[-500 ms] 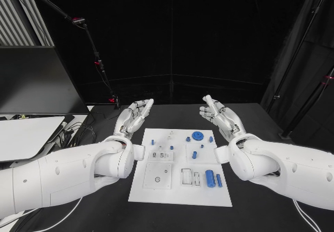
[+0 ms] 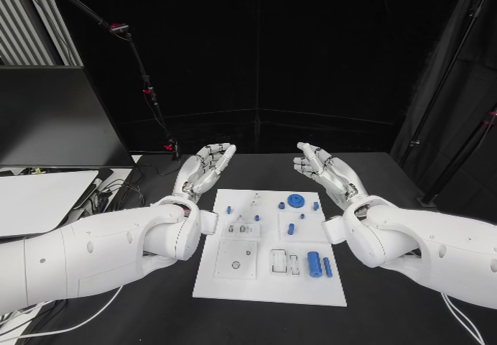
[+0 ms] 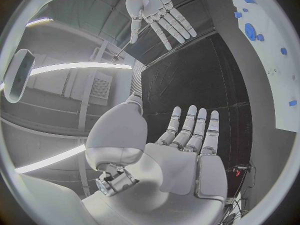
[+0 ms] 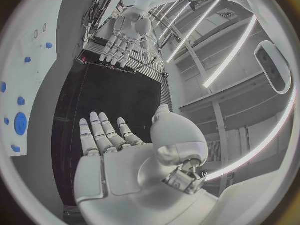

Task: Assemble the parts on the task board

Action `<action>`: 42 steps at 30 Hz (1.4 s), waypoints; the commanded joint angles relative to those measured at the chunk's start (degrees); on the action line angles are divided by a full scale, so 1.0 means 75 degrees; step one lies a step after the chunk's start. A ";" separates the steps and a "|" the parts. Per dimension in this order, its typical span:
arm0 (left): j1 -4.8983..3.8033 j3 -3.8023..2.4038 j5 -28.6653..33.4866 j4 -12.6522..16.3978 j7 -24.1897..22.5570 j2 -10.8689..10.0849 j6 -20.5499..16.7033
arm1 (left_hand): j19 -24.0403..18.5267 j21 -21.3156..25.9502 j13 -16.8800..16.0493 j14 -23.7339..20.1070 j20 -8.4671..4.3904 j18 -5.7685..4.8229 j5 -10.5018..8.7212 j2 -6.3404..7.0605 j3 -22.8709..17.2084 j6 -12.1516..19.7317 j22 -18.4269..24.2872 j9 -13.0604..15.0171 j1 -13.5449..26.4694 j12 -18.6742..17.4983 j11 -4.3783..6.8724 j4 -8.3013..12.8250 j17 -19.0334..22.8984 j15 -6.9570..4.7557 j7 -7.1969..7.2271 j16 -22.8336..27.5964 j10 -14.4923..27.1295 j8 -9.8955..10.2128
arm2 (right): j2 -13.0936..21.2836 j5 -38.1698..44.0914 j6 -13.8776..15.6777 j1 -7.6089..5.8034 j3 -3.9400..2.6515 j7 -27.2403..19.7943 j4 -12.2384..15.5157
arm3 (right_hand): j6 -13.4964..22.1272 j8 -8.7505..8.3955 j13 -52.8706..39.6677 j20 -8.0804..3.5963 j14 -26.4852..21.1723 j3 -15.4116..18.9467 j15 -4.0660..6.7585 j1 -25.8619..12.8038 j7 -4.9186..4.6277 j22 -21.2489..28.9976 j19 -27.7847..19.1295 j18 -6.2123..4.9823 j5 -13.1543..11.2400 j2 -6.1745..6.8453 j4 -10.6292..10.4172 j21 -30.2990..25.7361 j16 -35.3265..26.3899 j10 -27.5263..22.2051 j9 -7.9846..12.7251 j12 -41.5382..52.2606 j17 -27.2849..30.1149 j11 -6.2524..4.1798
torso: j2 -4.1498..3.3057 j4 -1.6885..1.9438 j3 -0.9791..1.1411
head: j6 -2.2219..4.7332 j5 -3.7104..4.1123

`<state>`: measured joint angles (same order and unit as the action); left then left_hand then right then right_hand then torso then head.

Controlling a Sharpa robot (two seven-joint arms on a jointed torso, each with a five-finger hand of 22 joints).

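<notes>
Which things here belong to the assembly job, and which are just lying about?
Job:
task board
blue disc
blue cylinder
blue rod
left hand, open
right hand, open

Lying about:
white panel off the table's left
cables

I count one white task board (image 2: pixel 268 287) on the bench (image 2: pixel 373 316) — roughly nine blue parts (image 2: pixel 313 264) on it — and two hands, left hand (image 2: pixel 203 168) and right hand (image 2: pixel 323 171).
</notes>
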<state>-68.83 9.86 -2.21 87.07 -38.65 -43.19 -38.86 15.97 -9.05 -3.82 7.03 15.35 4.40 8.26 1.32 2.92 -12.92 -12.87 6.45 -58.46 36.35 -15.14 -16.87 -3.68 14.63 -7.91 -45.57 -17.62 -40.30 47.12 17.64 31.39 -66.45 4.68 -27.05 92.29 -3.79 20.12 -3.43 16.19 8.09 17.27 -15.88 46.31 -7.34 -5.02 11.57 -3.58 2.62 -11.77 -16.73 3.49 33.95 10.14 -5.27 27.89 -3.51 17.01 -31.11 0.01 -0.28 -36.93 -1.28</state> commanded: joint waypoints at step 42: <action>-0.0023 -0.0007 -0.0118 -0.0069 -0.2653 0.0090 0.0313 | 0.0003 -0.0091 -0.0005 0.0006 0.0098 0.0107 -0.0016 0.0105 0.0023 -0.0130 -0.0021 -0.0086 -0.0083 0.0163 -0.0004 -0.0013 -0.0005 0.0035 -0.1220 -0.0031 -0.0138 -0.0187 | 0.0264 0.0218 -0.0484 -0.0017 -0.0008 0.0185 -0.0032 | -0.0045 0.0133 -0.0036 0.0046 0.0051 0.0041 -0.0069 0.0366 -0.1283 -0.0041 0.0030 -0.0074 0.0030 -0.0085 0.0021 0.0077 0.0153 0.0054 0.0013 0.0225 -0.0016 0.0027 | -0.0702 0.0110 0.0066 | -0.0406 0.0130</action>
<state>-68.88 9.87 -2.61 86.45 -38.83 -42.51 -36.97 15.96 -9.37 -3.80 7.03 15.77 4.39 8.21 2.47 3.08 -13.47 -13.05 5.89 -59.03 37.27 -15.14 -17.02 -3.65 14.62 -7.99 -45.57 -18.23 -41.40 49.07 18.79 28.35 -66.45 4.67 -25.27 92.05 -3.79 20.92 -3.65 16.19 8.30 17.27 -16.08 48.57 -7.34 -5.27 11.57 -3.58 2.62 -12.54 -16.73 3.71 34.73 10.35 -5.25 29.45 -3.54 17.21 -35.74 0.76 0.27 -39.85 -0.44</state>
